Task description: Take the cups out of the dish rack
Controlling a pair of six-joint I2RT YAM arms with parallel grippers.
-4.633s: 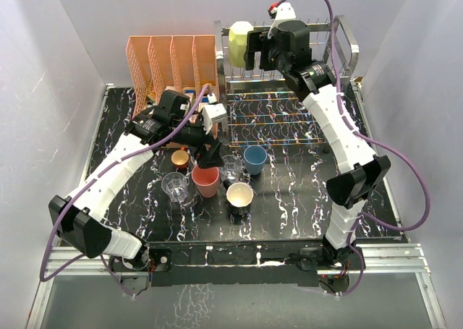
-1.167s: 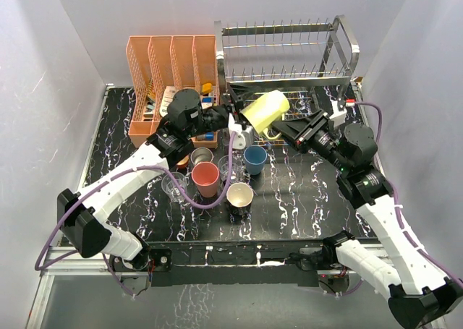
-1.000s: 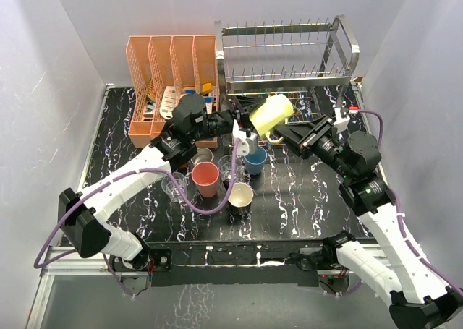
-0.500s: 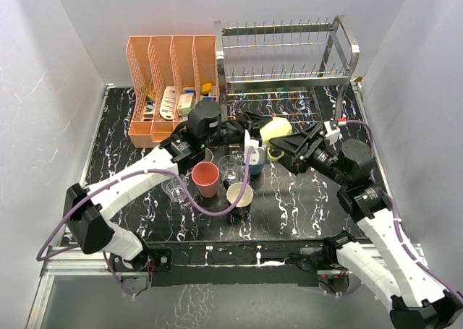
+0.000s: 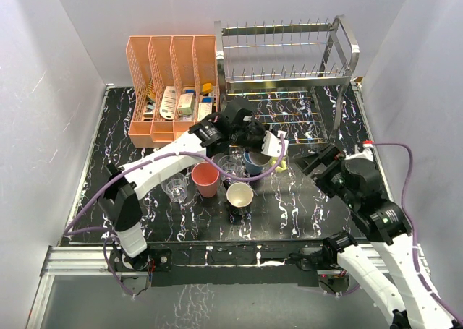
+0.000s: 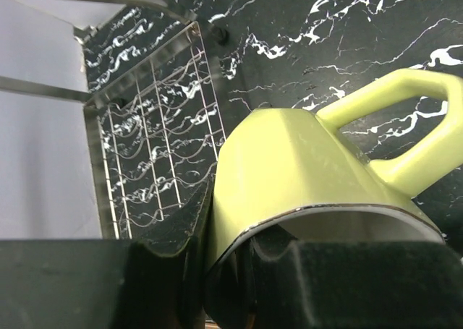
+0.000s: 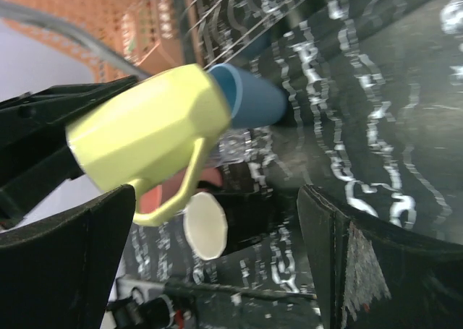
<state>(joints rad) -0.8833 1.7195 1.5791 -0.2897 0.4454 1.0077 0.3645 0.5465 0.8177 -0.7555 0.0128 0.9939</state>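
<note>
Presently the left gripper (image 6: 228, 272) is pinching the rim of the pale yellow mug (image 6: 289, 170), one finger inside the mouth and one outside. The mug hangs tilted, handle to one side, well above the table (image 5: 304, 199). It is off the dish rack (image 5: 341, 43), in front of the rack's lower shelf; whether it touches the light blue tumbler (image 7: 253, 97) cannot be told. Risk one: the hold is on the rim wall alone, so the mug may pivot or slip in the jaws as it is righted. Risk two: the landing spot is crowded, and lowering could knock the blue tumbler or the clear glass (image 5: 230, 166) next to it. Risk three: released while tilted, the mug would tip or roll. The left arm reaches diagonally from its near-left base, its forearm passing over the cups on the table. The right gripper (image 5: 322, 164) stands spread and empty, aimed at the mug from the right, near enough that the arms could collide.
</note>
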